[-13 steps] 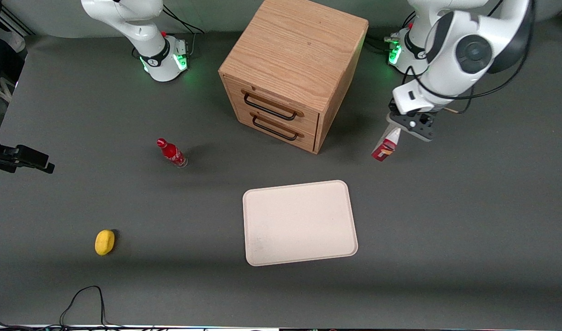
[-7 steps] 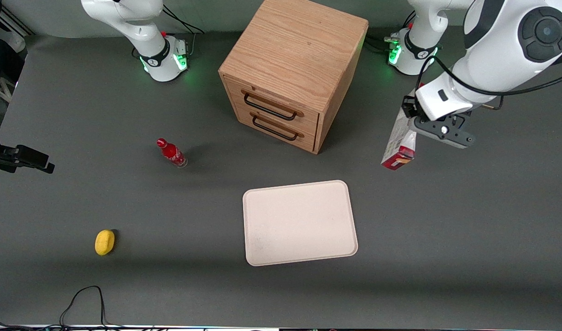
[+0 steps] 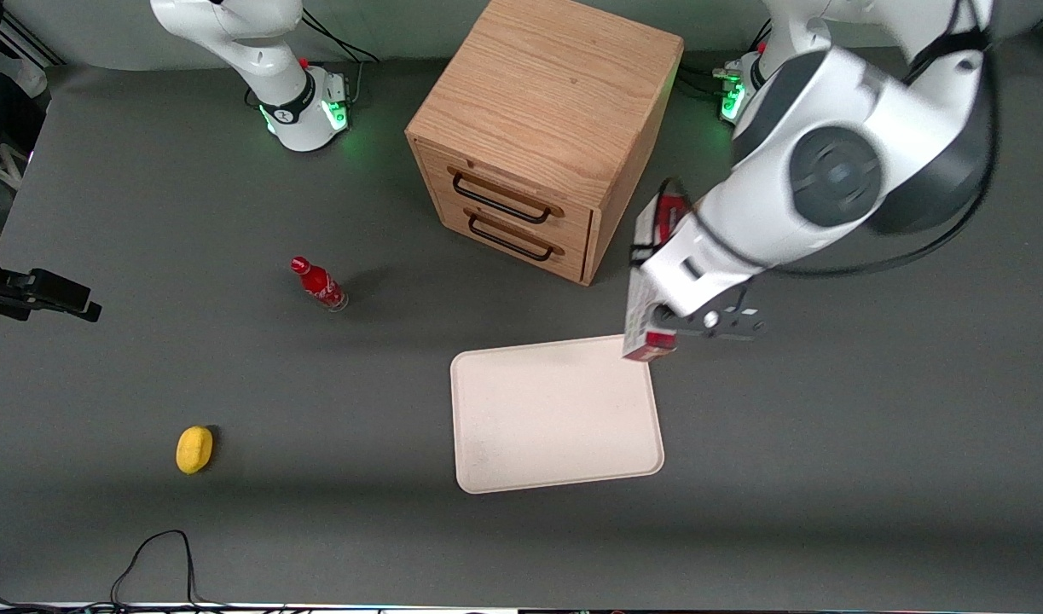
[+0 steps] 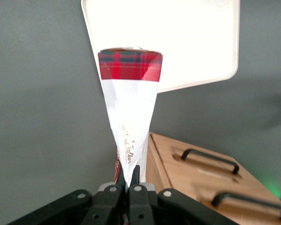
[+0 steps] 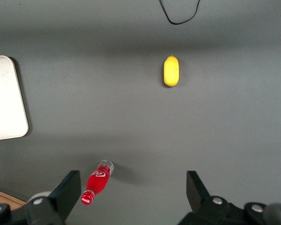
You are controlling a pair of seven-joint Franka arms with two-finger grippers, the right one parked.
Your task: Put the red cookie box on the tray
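A: Where's the slim red cardboard cookie box (image 3: 649,294) rn?

B: In the air, held roughly level across the left arm's gripper (image 4: 129,185). Fingers are pinched tight near the middle of it; the tartan end points sideways toward the flat cream-white rectangular tray (image 3: 555,414). In the front view that end sits over the tray's corner at about 1 o'clock from tray centre, the corner nearest the wooden two-drawer cabinet (image 3: 542,136).

A: Why held by the middle like that?

B: Prob so it stays level and can be laid flat. IMO the box is only at the rim, not yet over the middle.

A: Anything in the way?

B: No. The small red bottle (image 3: 318,284) is at ~10 o'clock from the tray, the yellow lemon-like thing (image 3: 194,449) at ~9, both well apart, toward the parked arm's end.
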